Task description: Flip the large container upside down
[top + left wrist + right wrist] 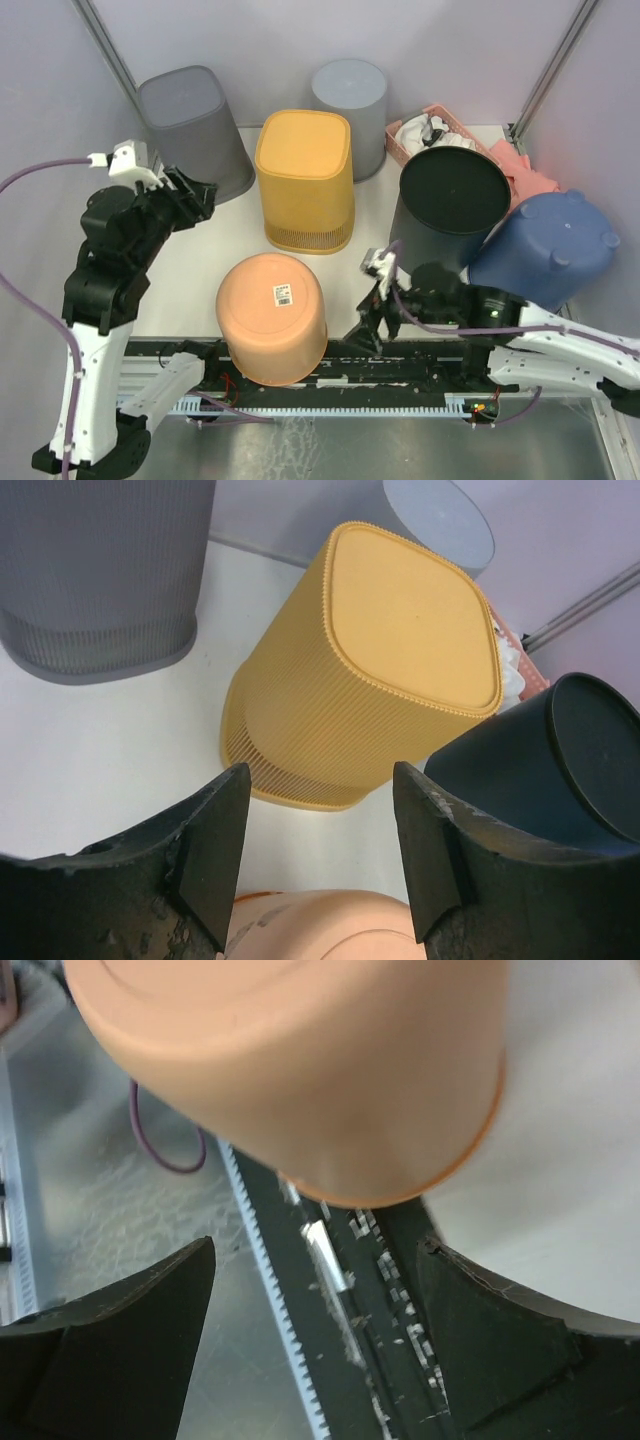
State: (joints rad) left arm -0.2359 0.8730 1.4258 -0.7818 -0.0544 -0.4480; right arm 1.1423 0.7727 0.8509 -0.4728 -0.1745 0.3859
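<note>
1. Left arm (100, 270), top view: rises from the near left corner and bends toward the dark grey bin (190, 125). The left jaws stand apart just beside that bin's near wall and hold nothing.
2. Right arm (540, 335), top view: lies along the near right edge and reaches left. The right jaws stand apart just right of the peach bin (272, 315), with a gap showing between them and its wall.
3. Peach bin, top view: base up, with a barcode label on the base. It sits at the near edge of the table (190, 270), between the two arms. Its lower wall overlaps the black rail (400, 365) in the picture.
4. Yellow bin (305, 175), top view: base up at mid table, behind the peach bin.
5. Light grey bin (350, 100), top view: base up at the rear, behind the yellow bin.
6. Black bin (450, 200), top view: open mouth up, right of the yellow bin.
7. Blue bin (545, 245), top view: tilted on its side at the far right beside the black bin, its footed base toward the camera.
8. Pink basket (425, 135), top view: rear right, behind the black bin, with white cloth inside.
9. Left wrist view: jaws apart, the gap empty. The yellow bin's ribbed wall shows through the gap. The dark grey bin is at upper left and the black bin at right. A strip of peach bin lies at the bottom edge.
10. Right wrist view: jaws wide apart, nothing between them. The peach bin fills the top, its rim over the black rail. A purple cable (165, 1150) lies at left.
</note>
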